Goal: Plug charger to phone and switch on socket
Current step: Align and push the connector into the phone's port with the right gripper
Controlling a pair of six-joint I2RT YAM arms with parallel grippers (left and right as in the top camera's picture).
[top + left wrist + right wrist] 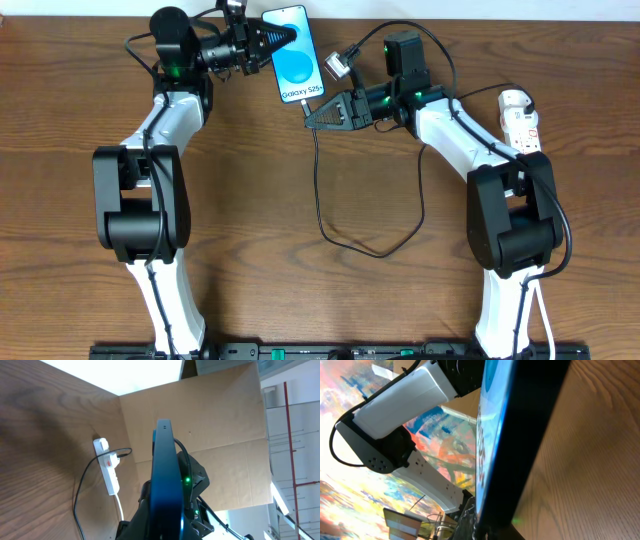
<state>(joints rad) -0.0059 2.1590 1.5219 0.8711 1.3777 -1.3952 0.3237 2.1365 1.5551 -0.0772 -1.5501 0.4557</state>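
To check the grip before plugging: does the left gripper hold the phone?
Yes, the overhead view shows the left gripper shut on the side edge of the phone, near its top end.

Brown wood counter (pixel 250 220). White socket (pixel 521 120) lies flat on it, well apart to the right of the right end effector (pixel 312 116). The charger (pixel 318 190) cable loops loosely on the counter, in front of that end effector.

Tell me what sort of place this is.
Probably a robotics lab bench, not a home: two robot arms at a wooden table, a cardboard screen behind it, and red pipework on a tall industrial-looking wall beyond.
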